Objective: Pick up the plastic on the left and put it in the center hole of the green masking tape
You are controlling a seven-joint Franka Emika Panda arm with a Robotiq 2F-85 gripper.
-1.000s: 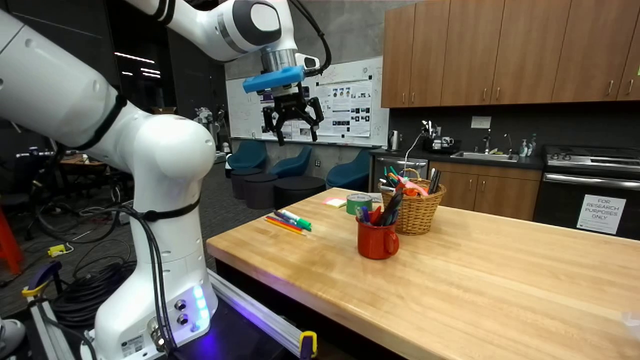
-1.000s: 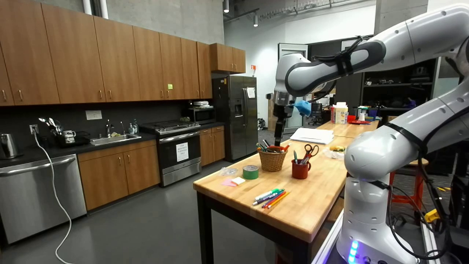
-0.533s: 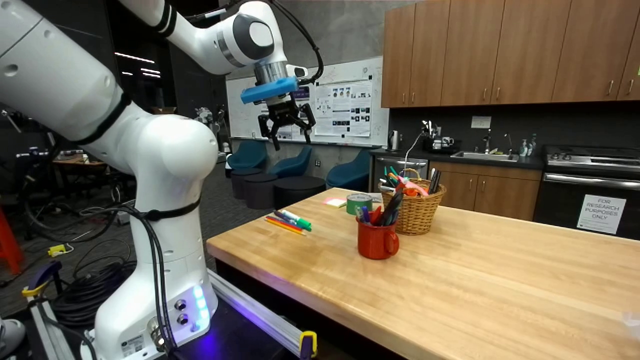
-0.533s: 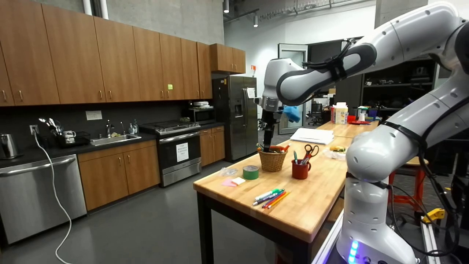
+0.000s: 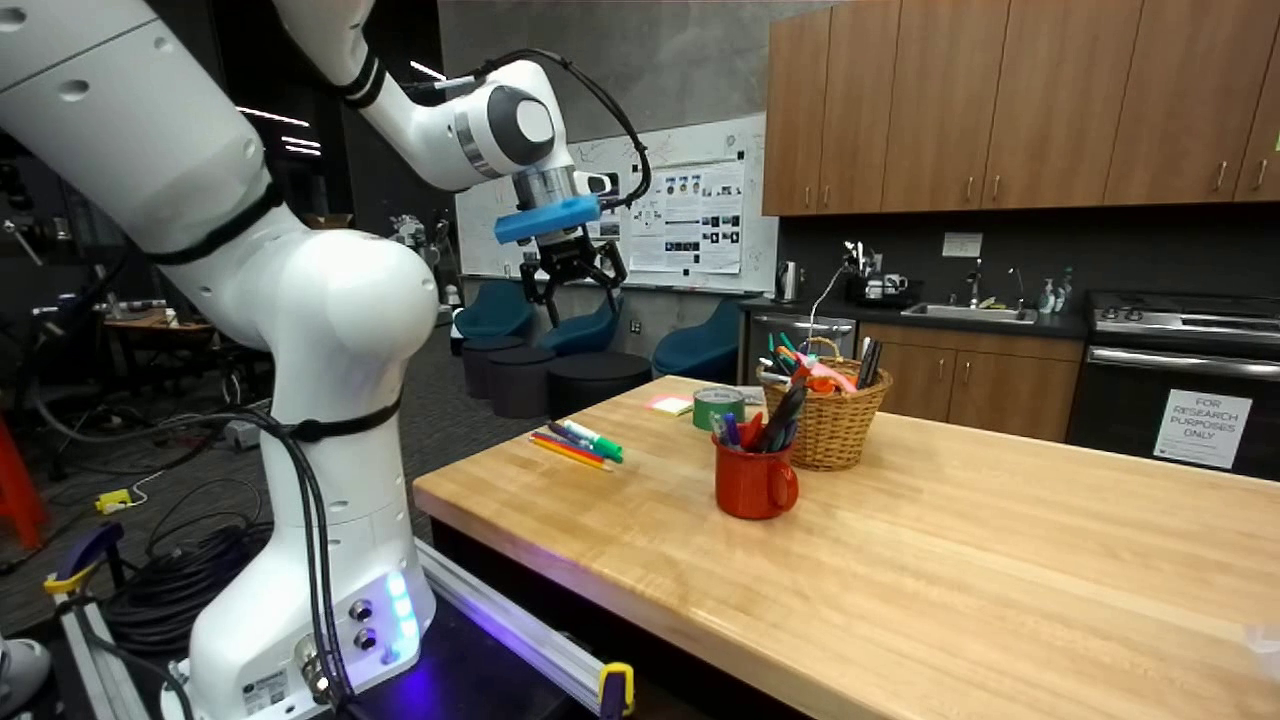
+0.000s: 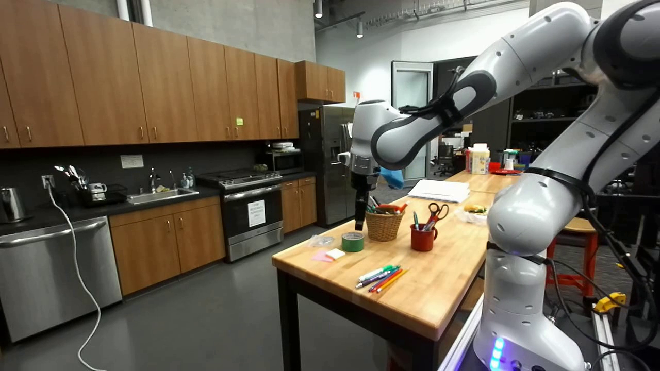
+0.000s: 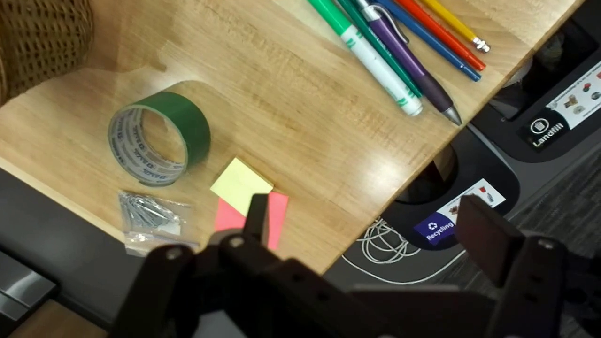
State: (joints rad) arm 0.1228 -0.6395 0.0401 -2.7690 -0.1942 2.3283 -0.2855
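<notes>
The plastic is a clear bag with metal clips inside; it lies near the table edge in the wrist view [image 7: 152, 218] and in an exterior view [image 6: 320, 240]. The green masking tape [image 7: 195, 129] lies flat beside it, its centre hole facing up and empty. The tape also shows in both exterior views [image 5: 719, 406] [image 6: 352, 242]. My gripper [image 7: 364, 202] is open and empty, its fingers wide apart. It hangs well above the table in both exterior views [image 5: 580, 300] [image 6: 359, 219]. In the wrist view one finger overlaps the sticky notes and the other is past the table edge.
Yellow and pink sticky notes [image 7: 239, 185] lie next to the tape. Several pens and pencils [image 7: 399, 61] lie near the table's corner. A wicker basket [image 6: 384, 226] full of pens and a red mug [image 6: 423, 240] with scissors stand close to the tape.
My gripper has come down and shifted from above the basket side toward the tape and the table's end. It stays open. The objects on the table have not moved.
</notes>
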